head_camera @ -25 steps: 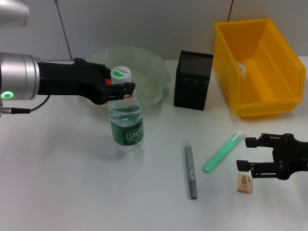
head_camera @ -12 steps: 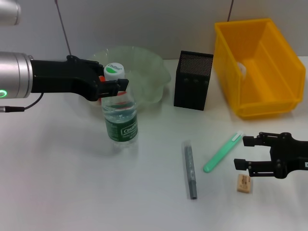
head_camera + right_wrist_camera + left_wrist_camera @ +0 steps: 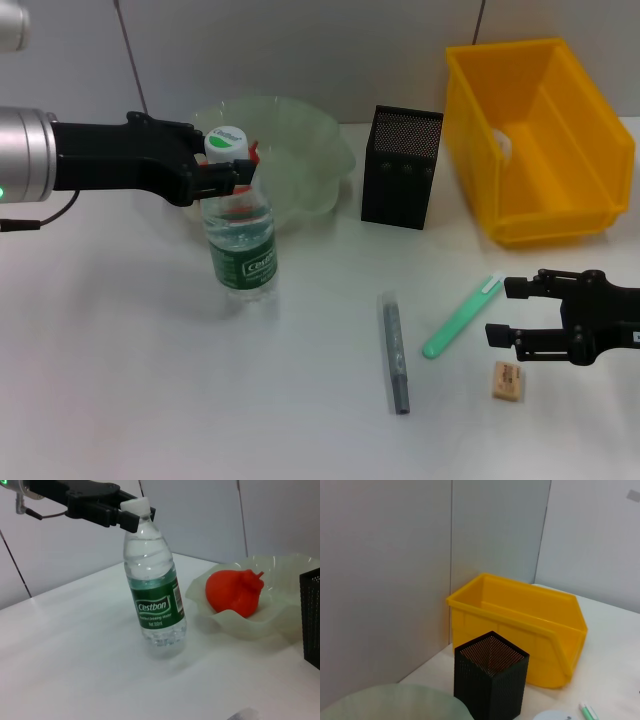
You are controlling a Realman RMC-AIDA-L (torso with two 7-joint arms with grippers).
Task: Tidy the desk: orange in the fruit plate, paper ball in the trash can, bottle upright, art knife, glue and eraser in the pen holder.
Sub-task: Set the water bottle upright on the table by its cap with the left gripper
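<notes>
The bottle (image 3: pixel 241 243) hangs just above the table, leaning slightly, in front of the fruit plate (image 3: pixel 300 125). My left gripper (image 3: pixel 228 172) is shut on its neck just under the white cap, as the right wrist view confirms for the left gripper (image 3: pixel 129 514) and the bottle (image 3: pixel 158 602). The orange (image 3: pixel 235 592) lies in the fruit plate (image 3: pixel 260 627). A white paper ball (image 3: pixel 503 146) shows inside the trash can (image 3: pixel 560 190). The pen holder (image 3: pixel 402 168) stands between plate and bin. My right gripper (image 3: pixel 508 313) hangs open just beside the eraser (image 3: pixel 507 381). The green art knife (image 3: pixel 463 316) and grey glue stick (image 3: pixel 397 352) lie on the table.
The left wrist view looks across at the trash can (image 3: pixel 520 612) and pen holder (image 3: pixel 491 680) against the grey wall. The knife and the glue stick lie between the bottle and my right gripper. White tabletop stretches along the front left.
My left gripper has carried the bottle leftward and a little farther back. My right gripper has shifted slightly away from the eraser, still open.
</notes>
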